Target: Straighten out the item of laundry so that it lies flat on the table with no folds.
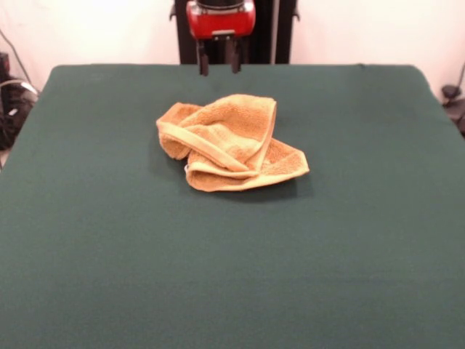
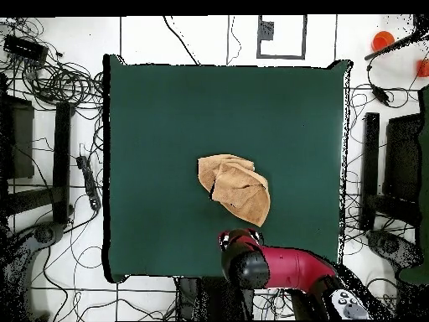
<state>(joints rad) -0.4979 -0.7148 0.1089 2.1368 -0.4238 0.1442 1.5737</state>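
The item of laundry [image 1: 229, 142], a golden-orange terry towel, lies crumpled near the middle of the table [image 1: 109, 247], with several folds stacked over one another and a paler band along its edges. From overhead, the towel [image 2: 235, 186] forms a bunched lump on the green table [image 2: 151, 126]. My gripper [image 1: 219, 65] hangs at the table's far edge, behind the towel and apart from it. It is open, with nothing between its two dark fingers. In the overhead view the red arm [image 2: 285, 267] covers the gripper.
Green cloth stretches wide around the towel on all sides. Tangled cables [image 2: 59, 84] and dark equipment [image 2: 381, 168] lie on the floor beside the table. More cables and gear [image 1: 11, 102] show at the left edge of the front view.
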